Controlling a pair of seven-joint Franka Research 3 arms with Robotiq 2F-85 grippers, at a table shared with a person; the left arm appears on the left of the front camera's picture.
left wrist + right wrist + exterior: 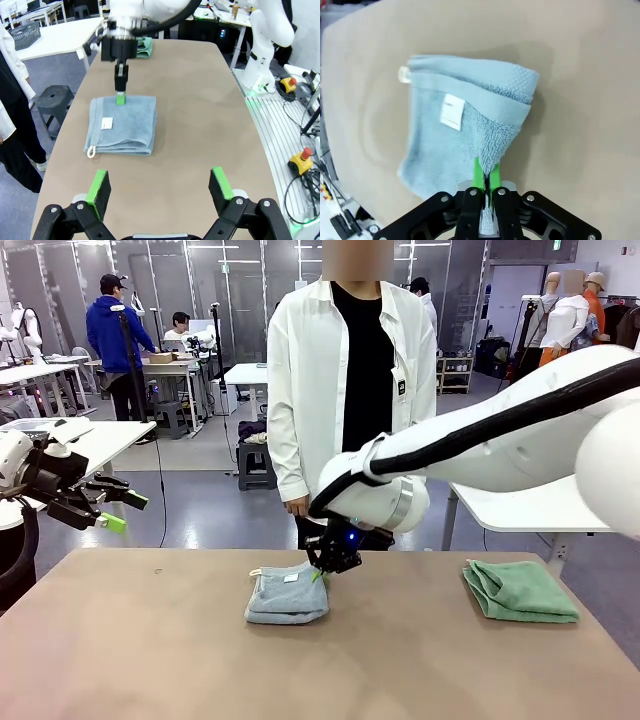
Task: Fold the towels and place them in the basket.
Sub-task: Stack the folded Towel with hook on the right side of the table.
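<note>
Nearest, at the table's 9 o'clock edge, the left gripper hangs raised with its jaws wide apart, holding nothing. Toward the middle of the table lies the pale blue-grey towel, folded, its white label facing up. The right gripper has its jaws together, pinching the towel's far edge at about 1 o'clock. At 3 o'clock, well apart, the mint green towel rests folded. A person in a white coat stands at 12 o'clock, beyond the table. To do the step well, I judge the right gripper should keep all layers pinched while lifting, rising slowly so the fold does not fall open.
</note>
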